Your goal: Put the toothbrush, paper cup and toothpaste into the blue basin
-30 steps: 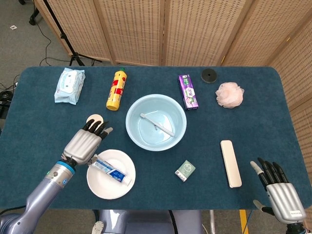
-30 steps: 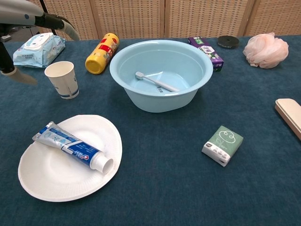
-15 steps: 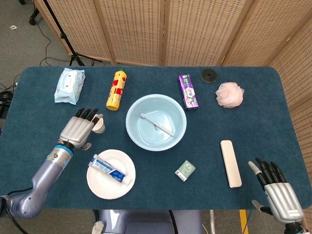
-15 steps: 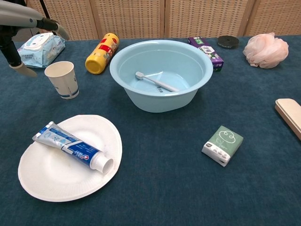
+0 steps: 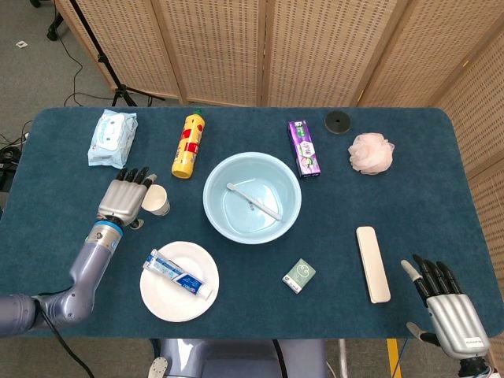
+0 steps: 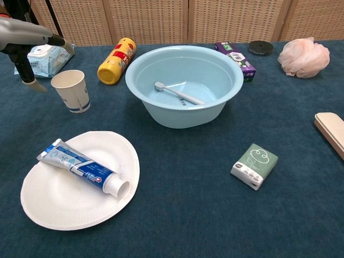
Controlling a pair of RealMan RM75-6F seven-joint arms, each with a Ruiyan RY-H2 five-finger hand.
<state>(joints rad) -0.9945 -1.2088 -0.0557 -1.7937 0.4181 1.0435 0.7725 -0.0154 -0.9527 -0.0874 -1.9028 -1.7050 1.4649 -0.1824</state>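
The blue basin stands mid-table with the white toothbrush lying inside it. The paper cup stands upright to the basin's left. My left hand hovers just left of the cup with its fingers apart, holding nothing. The blue-and-white toothpaste tube lies on a white paper plate near the front edge. My right hand is open at the front right corner, far from everything.
A yellow bottle, wet-wipes pack, purple box, black disc and pink bath sponge line the back. A small green box and a white case lie front right.
My left hand has drawn back from above the plate and cup to the cup's left side. The right hand has barely moved. Objects stay put.
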